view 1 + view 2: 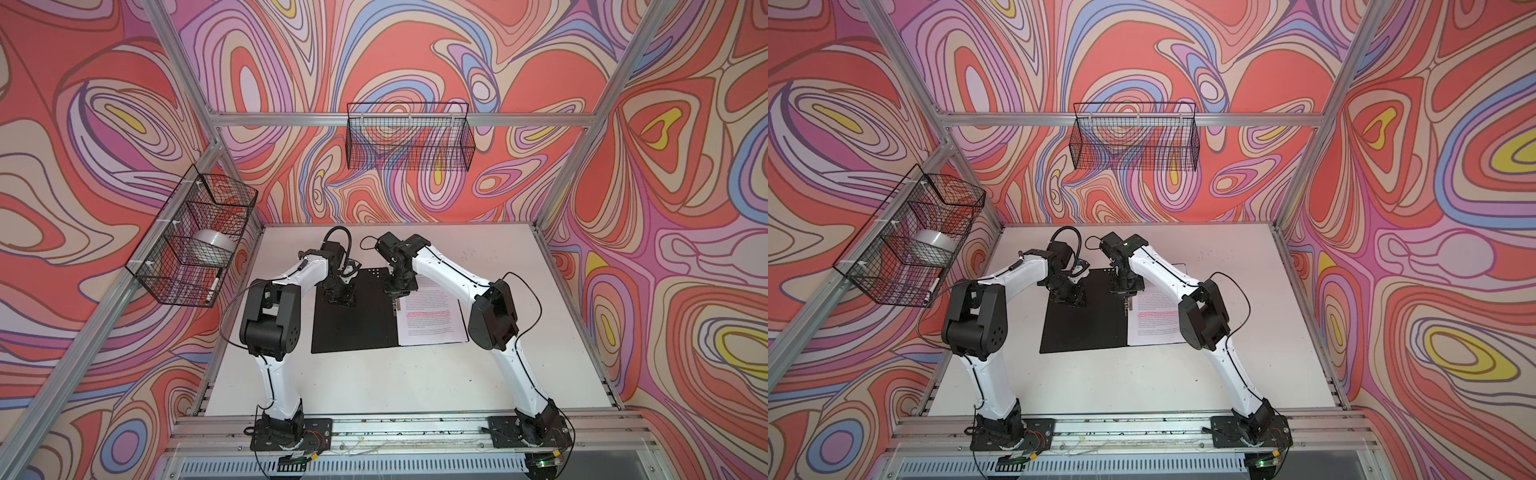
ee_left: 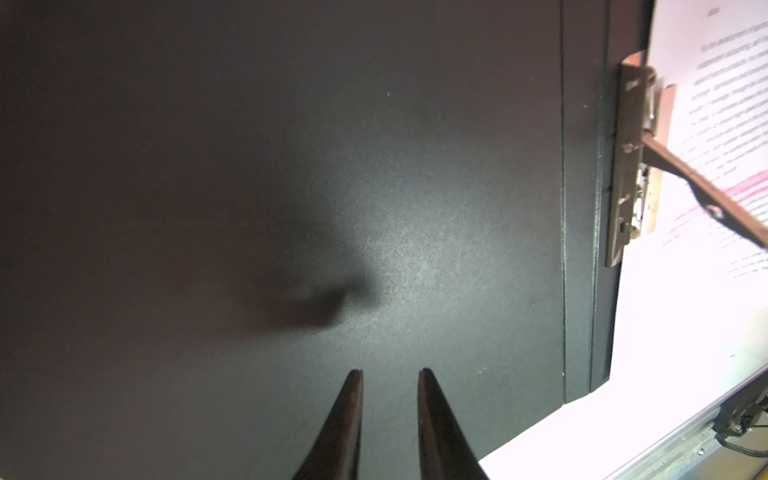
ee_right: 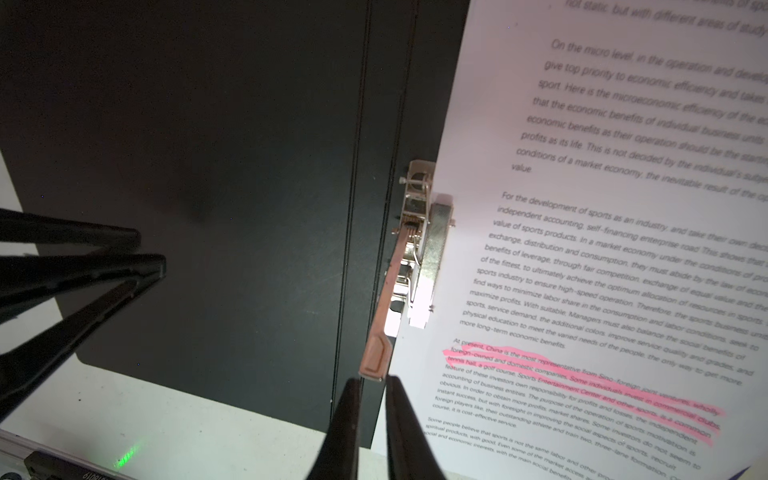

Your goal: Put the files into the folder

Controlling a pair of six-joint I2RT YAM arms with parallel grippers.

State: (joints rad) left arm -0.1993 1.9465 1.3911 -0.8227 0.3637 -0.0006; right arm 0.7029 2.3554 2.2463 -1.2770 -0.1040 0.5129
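The folder [image 1: 353, 324] [image 1: 1084, 328] lies open on the table, black inside up. The files [image 1: 428, 316] [image 1: 1154, 324], white sheets with a pink highlighted band, lie on its right half. Their spine-side edge sits at the metal clip [image 3: 419, 249] [image 2: 631, 166]. The clip's lever [image 3: 376, 357] is raised off the page. My right gripper [image 3: 372, 379] [image 1: 395, 293] is slightly open at the lever's tip. My left gripper [image 2: 391, 370] [image 1: 341, 300] stands over the bare left cover [image 2: 291, 166], slightly open, with nothing between its fingers.
A wire basket [image 1: 191, 237] on the left wall holds a roll of tape [image 1: 212, 245]. Another wire basket [image 1: 409, 137] hangs on the back wall. White table [image 1: 374, 382] runs in front of the folder to the aluminium rail [image 1: 395, 428].
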